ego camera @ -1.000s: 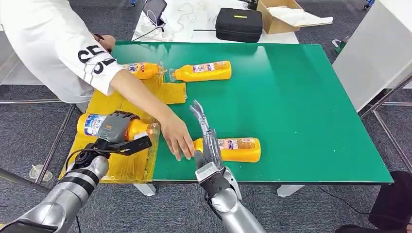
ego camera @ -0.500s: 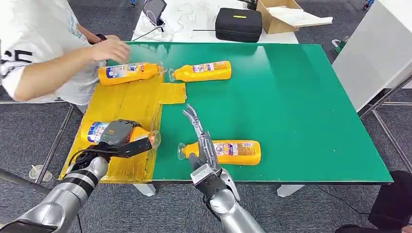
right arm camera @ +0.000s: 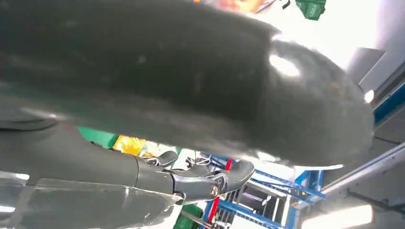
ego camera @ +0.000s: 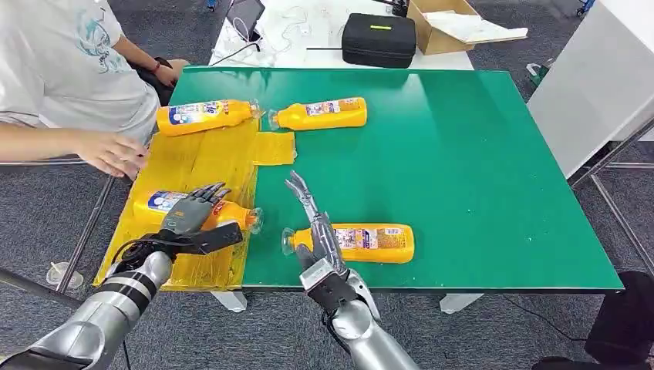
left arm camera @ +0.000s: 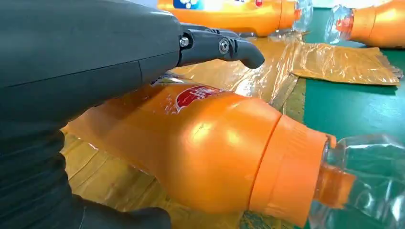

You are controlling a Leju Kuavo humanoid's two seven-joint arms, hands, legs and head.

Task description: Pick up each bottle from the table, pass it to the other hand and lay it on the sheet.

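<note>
1. Lying on the yellow sheet [ego camera: 193,158], an orange bottle [ego camera: 166,205] sits under the left hand [ego camera: 189,212], whose fingers are spread apart above it, gripping nothing.
2. Just right of the right hand [ego camera: 316,231], another bottle [ego camera: 370,241] lies on the green table [ego camera: 478,169]; this hand's fingers are extended and apart, empty.
3. Beyond both hands, two more bottles [ego camera: 204,116] lie at the sheet's far end.

A green surface [ego camera: 478,154] on pale legs stands on grey carpet [ego camera: 46,200]. Behind the surface, a white table [ego camera: 308,38] carries a black case [ego camera: 379,38], an open cardboard box [ego camera: 447,27] and cables. Right of the surface stands a white cabinet [ego camera: 594,85].
</note>
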